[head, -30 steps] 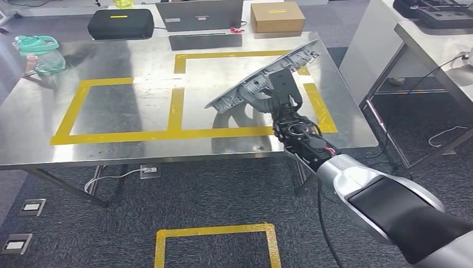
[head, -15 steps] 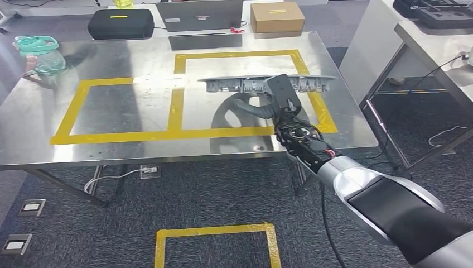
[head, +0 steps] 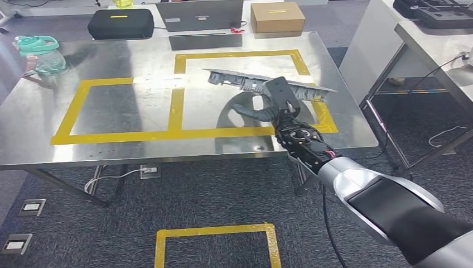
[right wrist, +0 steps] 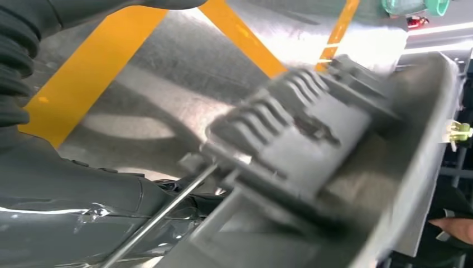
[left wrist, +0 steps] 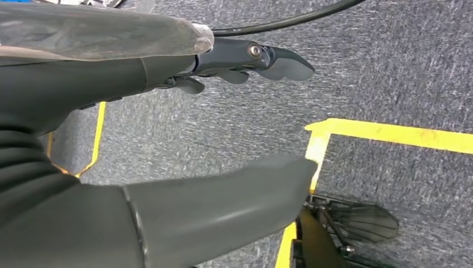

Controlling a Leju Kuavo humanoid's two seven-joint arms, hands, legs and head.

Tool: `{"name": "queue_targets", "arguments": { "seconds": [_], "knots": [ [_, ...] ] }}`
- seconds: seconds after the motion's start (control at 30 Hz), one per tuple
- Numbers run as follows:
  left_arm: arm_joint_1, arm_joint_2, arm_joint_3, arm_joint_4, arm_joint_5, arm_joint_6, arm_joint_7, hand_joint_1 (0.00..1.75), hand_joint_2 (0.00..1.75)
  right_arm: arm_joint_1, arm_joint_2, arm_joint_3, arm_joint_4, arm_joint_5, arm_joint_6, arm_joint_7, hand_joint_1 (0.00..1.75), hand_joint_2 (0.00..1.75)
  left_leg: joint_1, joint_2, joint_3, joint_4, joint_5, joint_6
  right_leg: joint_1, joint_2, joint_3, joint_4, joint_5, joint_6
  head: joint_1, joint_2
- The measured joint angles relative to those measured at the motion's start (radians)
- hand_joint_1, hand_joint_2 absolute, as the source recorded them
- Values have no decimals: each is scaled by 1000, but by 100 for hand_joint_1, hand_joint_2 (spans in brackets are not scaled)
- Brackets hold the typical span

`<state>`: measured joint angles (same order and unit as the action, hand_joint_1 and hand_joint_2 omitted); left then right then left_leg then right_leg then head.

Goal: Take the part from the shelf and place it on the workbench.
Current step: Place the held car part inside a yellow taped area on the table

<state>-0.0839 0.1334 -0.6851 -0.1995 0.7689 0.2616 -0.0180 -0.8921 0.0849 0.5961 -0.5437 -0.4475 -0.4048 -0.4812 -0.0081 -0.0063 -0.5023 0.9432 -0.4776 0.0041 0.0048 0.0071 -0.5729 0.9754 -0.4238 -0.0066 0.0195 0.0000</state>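
Observation:
A round grey plastic wheel cover with ribbed clips hangs above the right yellow-taped rectangle of the steel workbench point(head: 111, 139). My right hand point(head: 276, 100) grips it near its middle, and the part tilts slightly down toward the right. In the right wrist view the part point(right wrist: 312, 151) is close up and blurred, with the bench's yellow tape behind it. My left hand point(left wrist: 167, 139) hangs over the carpet floor, fingers apart, holding nothing.
A teal bottle point(head: 39, 53) stands at the bench's far left. A black case point(head: 120, 23), a laptop point(head: 199, 15) and a cardboard box point(head: 277, 18) line the far edge. Another table point(head: 435, 39) stands to the right. A person's hand point(right wrist: 452, 228) shows in the right wrist view.
My right hand has rotated the part from steeply tilted, right end high, through level, to slightly right end low. The arm has barely shifted.

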Motion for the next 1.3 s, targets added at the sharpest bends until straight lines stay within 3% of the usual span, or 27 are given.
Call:
{"name": "queue_targets", "arguments": {
  "seconds": [0.27, 0.5, 0.67, 0.97, 1.17, 1.3],
  "knots": [
    [0, 2, -3, 0, -3, 1, -1, 0, 0, 0, -10, 7, 8, 0, 88, 50, 0, 175, 0, 0, 0, 0, 0, 0, 0, 0, 0, 0, 0, 0, 0, 0],
    [0, 6, -18, 0, -6, -2, -2, 0, 0, -1, -23, 29, 15, 12, 235, 134, 0, 175, 0, 0, 0, 0, 0, 0, 0, 0, 0, 0, 0, 0, 0, 0],
    [-1, 9, -24, 0, -6, -8, 0, 0, 0, -5, -28, 63, 23, 36, 353, 262, 0, 175, 0, 0, 0, 0, 0, 0, 0, 0, 0, 0, 0, 0, 0, 0],
    [-1, 11, -33, 0, -6, -9, 8, 0, 0, -16, -42, 116, 39, 9, 462, 467, 0, 175, 0, 0, 0, 0, 0, 0, 0, 0, 0, 0, 0, 0, 0, 0],
    [-6, 12, -48, 0, -14, -10, 24, 0, 0, -45, -61, 149, 40, -27, 573, 675, 0, 175, -1, 0, 1, 0, 0, 0, -1, 0, 0, 0, 0, 0, 0, 0],
    [-11, 12, -56, 0, -16, -10, 33, 0, 0, -64, -78, 176, 30, -34, 607, 736, 0, 175, -1, 0, 1, 0, 0, 0, -1, 0, 1, 0, 0, 0, -1, 0]
  ]
}}
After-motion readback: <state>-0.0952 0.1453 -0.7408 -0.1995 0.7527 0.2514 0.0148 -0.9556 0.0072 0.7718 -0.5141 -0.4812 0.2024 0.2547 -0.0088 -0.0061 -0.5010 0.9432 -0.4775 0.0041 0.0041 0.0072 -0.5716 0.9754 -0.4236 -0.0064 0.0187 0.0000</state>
